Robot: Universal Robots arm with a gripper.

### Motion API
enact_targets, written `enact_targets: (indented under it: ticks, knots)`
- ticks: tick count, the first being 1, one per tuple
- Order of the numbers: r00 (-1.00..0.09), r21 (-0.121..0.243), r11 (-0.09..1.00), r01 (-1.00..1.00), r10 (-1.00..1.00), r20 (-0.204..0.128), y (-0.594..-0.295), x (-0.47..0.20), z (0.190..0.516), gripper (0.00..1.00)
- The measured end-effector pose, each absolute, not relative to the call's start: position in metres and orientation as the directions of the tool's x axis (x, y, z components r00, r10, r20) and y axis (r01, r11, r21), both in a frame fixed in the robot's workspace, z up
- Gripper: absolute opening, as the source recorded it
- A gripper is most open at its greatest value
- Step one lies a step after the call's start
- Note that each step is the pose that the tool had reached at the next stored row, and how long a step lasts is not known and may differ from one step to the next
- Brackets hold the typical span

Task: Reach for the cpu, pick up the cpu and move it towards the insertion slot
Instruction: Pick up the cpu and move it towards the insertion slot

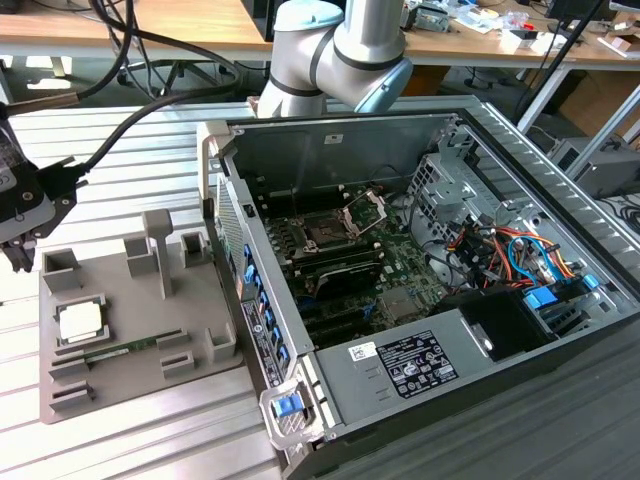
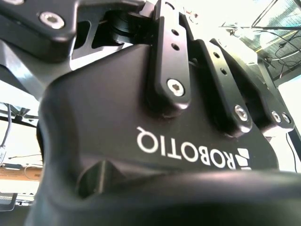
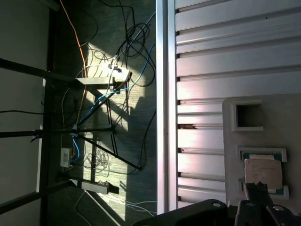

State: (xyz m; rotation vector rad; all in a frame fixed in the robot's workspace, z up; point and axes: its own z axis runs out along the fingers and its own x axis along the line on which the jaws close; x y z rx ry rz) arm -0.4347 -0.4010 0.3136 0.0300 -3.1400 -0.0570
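Exterior view: cpu (image 1: pixel 80 322) sat ungrasped in grey tray (image 1: pixel 140 385) at 8 o'clock of insertion slot (image 1: pixel 325 232), gripper (image 1: pixel 22 250) hovered at its 11 o'clock, open-or-closed state unreadable, pick and move left.

- A slatted metal table (image 1: pixel 140 150) is shown carrying the work, its ribbed surface caught in bands of sunlight in the first wrist view (image 3: pixel 225 56).
- A grey plastic tray (image 1: pixel 115 280) is laid flat on it, toward the exterior view's left.
- An open computer case (image 1: pixel 320 150) is set just beside the tray, toward the exterior view's right.
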Motion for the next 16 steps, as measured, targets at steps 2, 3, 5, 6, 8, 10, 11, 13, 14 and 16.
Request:
enact_targets:
  ticks: [2, 3, 5, 6, 8, 10, 11, 13, 14, 16]
  knots:
    - [-1.0, 0.036, 0.999, -0.019, -0.019, 0.0, -0.401, -0.435, 0.3131, 0.11]
    - [-1.0, 0.036, 0.999, -0.019, -0.019, 0.0, -0.4009, -0.4352, 0.3129, 0.11]
    - [-1.0, 0.035, 0.999, -0.019, -0.019, 0.001, -0.4011, -0.4358, 0.3126, 0.11]
    - [-1.0, 0.035, 0.999, -0.019, -0.019, 0.001, -0.4011, -0.436, 0.3124, 0.11]
    - [-1.0, 0.035, 0.999, -0.019, -0.019, 0.001, -0.4012, -0.4361, 0.3119, 0.11]
    - [-1.0, 0.035, 0.999, -0.019, -0.019, 0.001, -0.4012, -0.4361, 0.3106, 0.11]
    - [-1.0, 0.034, 0.999, -0.019, -0.019, 0.001, -0.4012, -0.4361, 0.3099, 0.11]
    - [-1.0, 0.034, 0.999, -0.019, -0.019, 0.001, -0.4013, -0.436, 0.3085, 0.11]
    - [-1.0, 0.033, 0.999, -0.019, -0.019, 0.001, -0.4013, -0.436, 0.3079, 0.11]
    - [-1.0, 0.031, 0.999, -0.019, -0.019, 0.001, -0.4013, -0.4361, 0.3069, 0.11]
